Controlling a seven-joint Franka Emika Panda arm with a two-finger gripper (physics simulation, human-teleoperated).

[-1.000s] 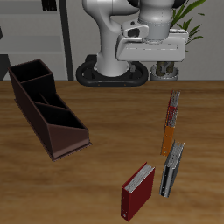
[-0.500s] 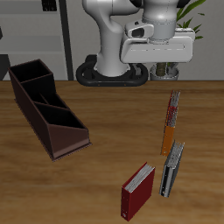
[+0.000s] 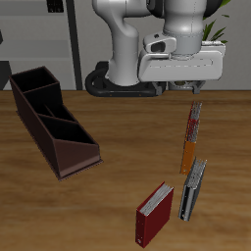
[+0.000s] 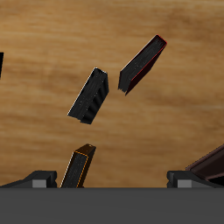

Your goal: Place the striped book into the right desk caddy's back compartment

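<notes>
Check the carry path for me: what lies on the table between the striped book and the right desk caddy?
In the exterior view, the red, orange and red-and-grey books stand near the striped book; beyond them, bare wood reaches the right desk caddy.

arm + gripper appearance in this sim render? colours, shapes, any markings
The arm is glossy white with rounded, bulbous link shells on a dark round base. The gripper hangs from a wide, boxy pale grey hand body with small dark details on its face that are too small to read. In the wrist view the fingertips are dark grey, blocky pads. No cables show.
</notes>
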